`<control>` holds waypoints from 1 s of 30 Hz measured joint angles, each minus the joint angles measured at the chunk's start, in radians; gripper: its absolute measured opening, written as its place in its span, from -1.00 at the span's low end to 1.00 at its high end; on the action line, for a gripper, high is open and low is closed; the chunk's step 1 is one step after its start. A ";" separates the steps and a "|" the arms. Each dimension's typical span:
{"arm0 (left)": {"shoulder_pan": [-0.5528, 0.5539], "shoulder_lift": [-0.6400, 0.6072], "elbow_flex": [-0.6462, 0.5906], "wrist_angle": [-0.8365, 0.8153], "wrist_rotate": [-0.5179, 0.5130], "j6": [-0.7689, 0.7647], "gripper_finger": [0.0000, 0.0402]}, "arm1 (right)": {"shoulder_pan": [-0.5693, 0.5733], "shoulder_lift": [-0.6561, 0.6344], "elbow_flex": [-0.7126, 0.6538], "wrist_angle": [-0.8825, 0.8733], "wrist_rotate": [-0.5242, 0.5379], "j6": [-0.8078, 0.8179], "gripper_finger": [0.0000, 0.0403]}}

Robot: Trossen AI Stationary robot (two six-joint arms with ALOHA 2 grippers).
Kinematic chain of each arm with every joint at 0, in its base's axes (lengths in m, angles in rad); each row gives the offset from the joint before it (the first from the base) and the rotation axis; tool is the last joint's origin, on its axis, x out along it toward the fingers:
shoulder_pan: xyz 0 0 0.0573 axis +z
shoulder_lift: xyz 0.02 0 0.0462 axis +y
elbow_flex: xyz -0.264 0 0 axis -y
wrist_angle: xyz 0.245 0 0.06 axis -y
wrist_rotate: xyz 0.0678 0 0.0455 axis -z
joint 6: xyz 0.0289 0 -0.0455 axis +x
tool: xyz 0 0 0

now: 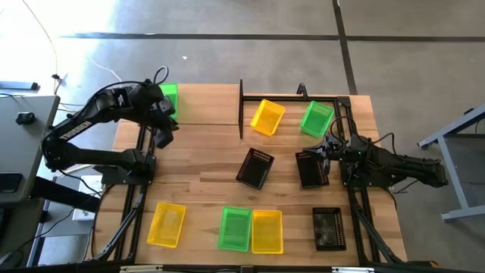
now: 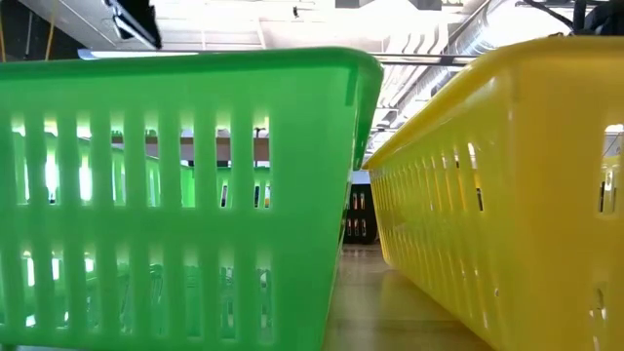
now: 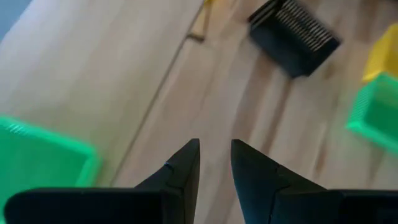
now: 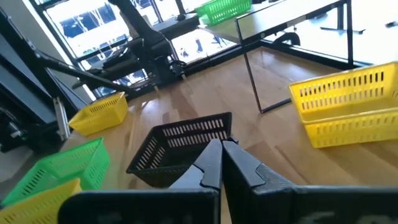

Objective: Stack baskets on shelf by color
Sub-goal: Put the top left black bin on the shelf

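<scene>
Finds the left gripper (image 1: 164, 136) at 10 o'clock over the table (image 1: 204, 189), just beside the near edge of the shelf (image 1: 208, 102). Shows its fingers (image 3: 183, 168) a narrow gap apart, with only bare wood between them. Places one green basket (image 1: 168, 98) on the shelf's 9 o'clock end, touching nothing else.

Finds the right gripper (image 1: 322, 149) at 3 o'clock, right above the far end of a black basket (image 1: 312, 168). Shows its fingers (image 4: 211, 162) drawn almost together, nothing visibly caught between them. Cannot tell from above whether they touch that basket.

Places a second black basket (image 1: 255, 167) near the table's middle, tilted on the wood, straight ahead of the right wrist camera. Sets a third black basket (image 1: 328, 227) at 5 o'clock, near the front edge.

Counts a yellow basket (image 1: 267, 116) at 12 o'clock and a second green basket (image 1: 317, 119) at 1 o'clock, both skewed and apart, inside the bare black frame (image 1: 292, 98).

Lines the front edge with a lone yellow basket (image 1: 167, 224) at 7 o'clock, well apart from the pair at 6 o'clock. Puts that pair, front green basket (image 2: 175, 195) and front yellow basket (image 2: 507, 195), side by side, filling the low view.
</scene>
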 joint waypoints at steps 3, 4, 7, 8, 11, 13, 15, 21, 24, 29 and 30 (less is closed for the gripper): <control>-0.087 0.000 0.000 0.070 -0.002 -0.063 -0.59 | 0.000 0.000 0.000 0.000 0.000 -0.028 -1.00; -0.114 0.000 0.000 0.096 -0.009 -0.085 -0.59 | 0.000 0.000 0.000 0.000 0.000 -0.029 -1.00; -0.186 0.000 0.000 0.164 -0.039 -0.151 -0.59 | 0.000 0.000 0.000 0.000 0.000 -0.029 -1.00; -0.207 0.000 0.000 0.184 -0.053 -0.167 -0.59 | 0.000 0.000 0.000 0.000 0.000 -0.030 -1.00; -0.262 0.000 0.000 0.220 -0.087 -0.209 -0.59 | 0.000 0.000 0.000 0.000 0.000 -0.029 -1.00; -0.294 0.000 0.000 0.230 -0.115 -0.248 -0.59 | 0.000 0.000 0.000 0.001 0.000 0.026 -1.00; -0.326 0.000 -0.002 0.232 -0.141 -0.291 -0.59 | 0.000 0.000 -0.001 0.009 -0.001 0.129 -1.00; -0.441 -0.001 -0.056 0.246 -0.195 -0.423 -0.59 | 0.000 0.000 -0.001 0.027 0.001 0.289 -1.00; -0.500 0.001 -0.104 0.268 -0.234 -0.462 -0.59 | 0.000 0.000 -0.001 0.094 0.002 0.405 -1.00; -0.571 0.001 -0.167 0.325 -0.262 -0.515 -0.59 | 0.000 0.000 -0.001 0.281 -0.013 0.516 -1.00; -0.582 0.000 -0.173 0.330 -0.263 -0.527 -0.59 | 0.000 0.000 -0.001 0.322 -0.025 0.527 -1.00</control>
